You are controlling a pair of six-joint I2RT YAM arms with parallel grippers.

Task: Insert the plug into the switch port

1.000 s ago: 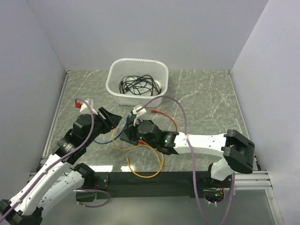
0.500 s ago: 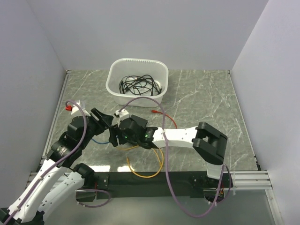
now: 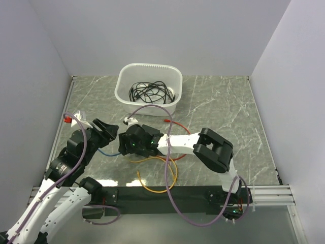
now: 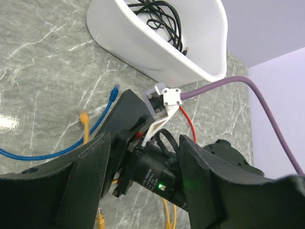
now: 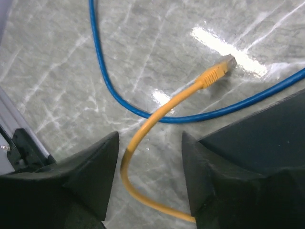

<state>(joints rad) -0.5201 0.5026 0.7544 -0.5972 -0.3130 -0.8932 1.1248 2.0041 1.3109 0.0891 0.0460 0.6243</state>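
Insertion not yet started: yellow plug (image 5: 219,71) lies loose on the bench (image 5: 57,57), outside the switch (image 4: 121,112); right claw (image 5: 150,143) wide astride its cable (image 5: 143,129), left claw (image 4: 145,143) wide, empty.

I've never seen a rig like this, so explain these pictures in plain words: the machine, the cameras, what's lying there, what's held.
Two white-and-black robot arms work over a marbled grey-green table. One picture looks down from above; the other two come from a camera on each wrist. At the back stands a white plastic tub of tangled black cables. A yellow cable, a blue cable and a red cable lie in front, near a flat black box, the switch. The left gripper and right gripper are open, holding nothing.
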